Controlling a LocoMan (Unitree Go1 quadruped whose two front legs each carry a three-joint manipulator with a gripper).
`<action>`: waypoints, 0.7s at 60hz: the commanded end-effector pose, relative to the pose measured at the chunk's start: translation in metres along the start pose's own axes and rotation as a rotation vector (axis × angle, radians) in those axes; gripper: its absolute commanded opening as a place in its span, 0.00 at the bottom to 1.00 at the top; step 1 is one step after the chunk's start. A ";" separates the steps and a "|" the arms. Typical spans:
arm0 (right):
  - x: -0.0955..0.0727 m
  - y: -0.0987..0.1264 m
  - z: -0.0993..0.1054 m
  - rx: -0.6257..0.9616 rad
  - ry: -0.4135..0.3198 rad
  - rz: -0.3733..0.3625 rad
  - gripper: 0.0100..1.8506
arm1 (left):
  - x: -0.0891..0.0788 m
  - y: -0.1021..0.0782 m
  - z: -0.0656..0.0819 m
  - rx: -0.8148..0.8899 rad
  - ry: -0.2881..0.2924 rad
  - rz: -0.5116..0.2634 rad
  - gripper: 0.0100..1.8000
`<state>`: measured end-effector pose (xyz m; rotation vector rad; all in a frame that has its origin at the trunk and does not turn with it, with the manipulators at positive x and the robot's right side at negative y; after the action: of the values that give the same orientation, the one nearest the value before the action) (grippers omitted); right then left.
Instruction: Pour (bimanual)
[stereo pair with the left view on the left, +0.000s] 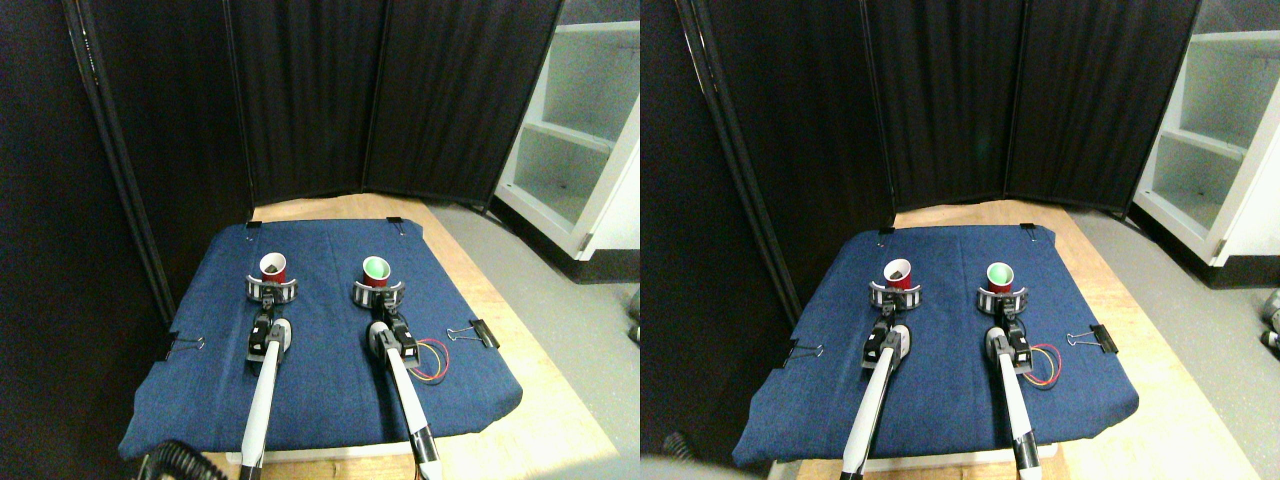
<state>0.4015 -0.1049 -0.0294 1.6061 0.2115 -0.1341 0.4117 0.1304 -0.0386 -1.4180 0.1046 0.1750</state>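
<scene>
Two red cups are seen upright near the centre of the frame, on a blue cloth (330, 390), their long axes vertical and their mouths pointed up. The left cup (273, 268), with something dark inside, is ringed by the left gripper (272, 291); the right cup (376, 270), showing green inside, is ringed by the right gripper (377, 294). Each cup's lower part is hidden by the grey jaws standing open around it. The cups are set apart, side by side. A binder clip (476, 331) is seen at the cloth's right edge. Both manipulators are cut off at the bottom edge.
</scene>
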 end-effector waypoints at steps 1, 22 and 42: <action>0.003 0.004 0.000 0.002 -0.001 0.042 0.65 | 0.003 0.004 -0.003 0.030 -0.025 0.009 0.71; 0.005 0.004 -0.004 0.017 -0.034 0.068 0.37 | 0.004 -0.004 -0.003 0.094 -0.122 -0.018 0.09; 0.004 0.007 -0.008 0.001 -0.079 0.093 0.01 | 0.003 -0.009 -0.001 0.111 -0.158 -0.020 0.00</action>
<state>0.4058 -0.1007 -0.0275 1.6165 0.1126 -0.1503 0.4160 0.1290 -0.0318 -1.2930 -0.0320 0.2755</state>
